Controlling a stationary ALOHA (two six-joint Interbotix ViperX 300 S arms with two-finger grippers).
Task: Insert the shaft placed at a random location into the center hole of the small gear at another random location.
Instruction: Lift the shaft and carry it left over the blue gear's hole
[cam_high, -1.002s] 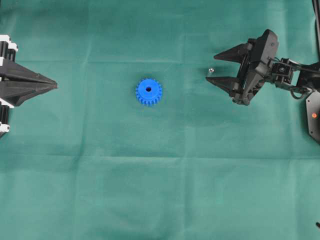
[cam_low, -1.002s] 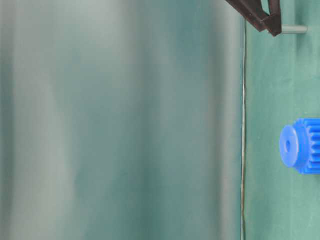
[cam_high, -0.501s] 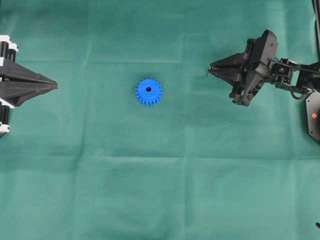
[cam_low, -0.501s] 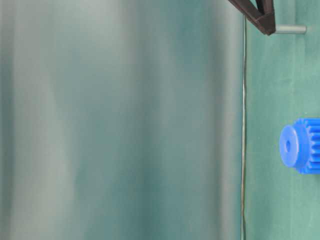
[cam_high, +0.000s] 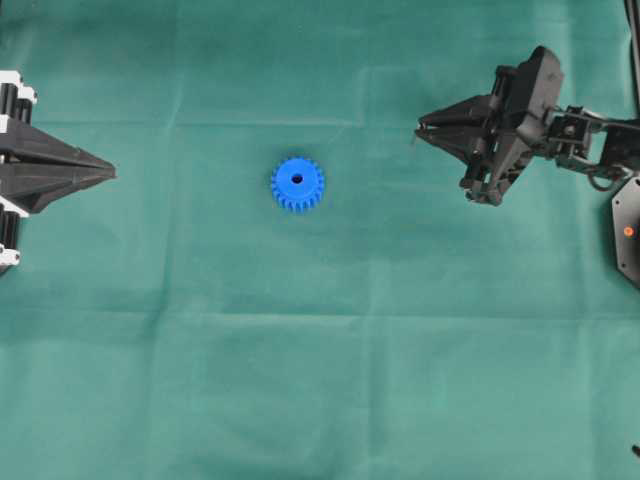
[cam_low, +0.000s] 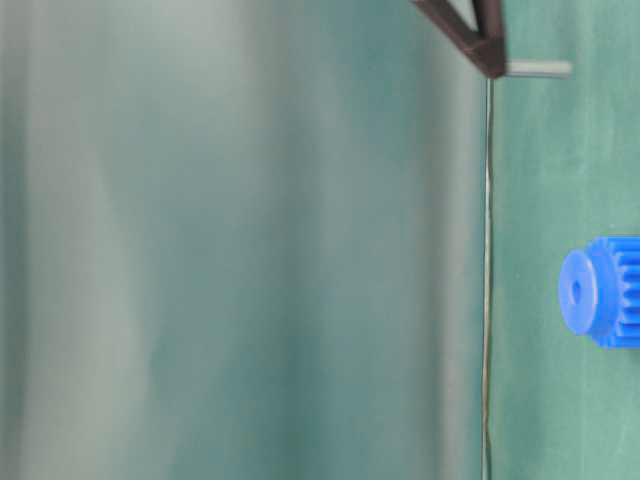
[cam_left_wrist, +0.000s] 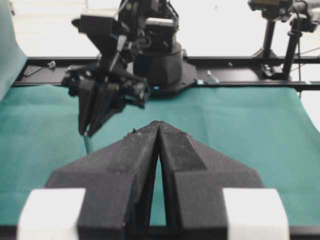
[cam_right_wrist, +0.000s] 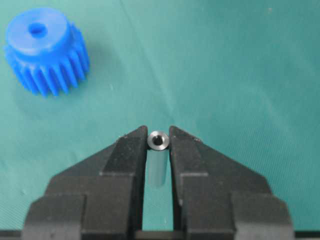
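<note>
The small gear (cam_high: 297, 183) is bright blue and lies flat mid-table, its center hole (cam_high: 297, 180) facing up. It also shows in the right wrist view (cam_right_wrist: 45, 50) and the table-level view (cam_low: 598, 291). My right gripper (cam_high: 420, 128) is shut on the shaft (cam_right_wrist: 159, 141), a short silver pin held upright between the fingertips, right of the gear. In the table-level view the shaft (cam_low: 538, 68) hangs from the tips, clear of the cloth. My left gripper (cam_high: 110, 172) is shut and empty at the far left, and also shows in its own wrist view (cam_left_wrist: 158, 126).
A green cloth (cam_high: 320, 380) covers the table. The right arm's base (cam_left_wrist: 160, 65) stands at the far edge in the left wrist view. A black part with an orange dot (cam_high: 627, 232) sits at the right edge.
My right gripper closed on the shaft, then lifted it off the cloth. The gear and the left arm have not moved.
</note>
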